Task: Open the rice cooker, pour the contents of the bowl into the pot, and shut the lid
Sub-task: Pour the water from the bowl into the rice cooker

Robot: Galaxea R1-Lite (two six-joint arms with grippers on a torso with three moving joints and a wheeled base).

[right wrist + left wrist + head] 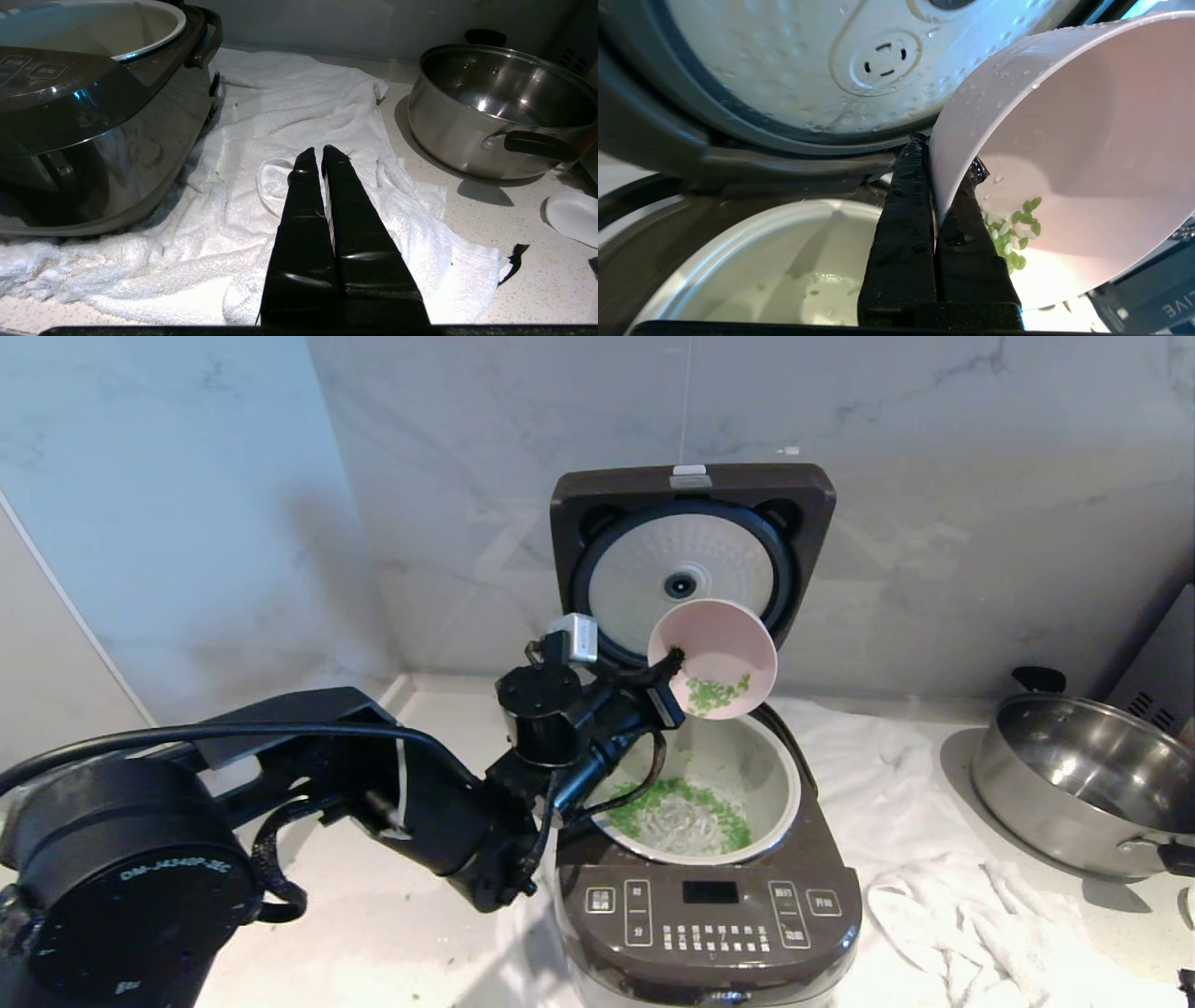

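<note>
Over the open rice cooker (709, 905), item one: the bowl (714, 658), pale pink, tipped steeply on its side above the pot (780, 775) so that its mouth faces forward and somewhat up, a pose suited to pouring. Item two: the left gripper (667, 677), its fingers (901, 224) clamped on the bowl's rim, one finger outside the wall and one inside, which lets the wrist tilt the bowl without losing it. Item three: the contents of the bowl (714, 693), green bits with some whitish grains, a small cluster clinging near the lower rim; the rest appears to lie already in the pot, so the pour looks nearly complete. Item four: the lid (691, 485), standing upright behind the pot, its pale dimpled underside facing forward, leaving the opening free. Item five: the right gripper (322, 156), fingers together and holding nothing, parked well above a white towel (303, 121) on the counter (495, 224), clear of the work. Item six: a steel pan (1074, 784), to the cooker's right, unused.
</note>
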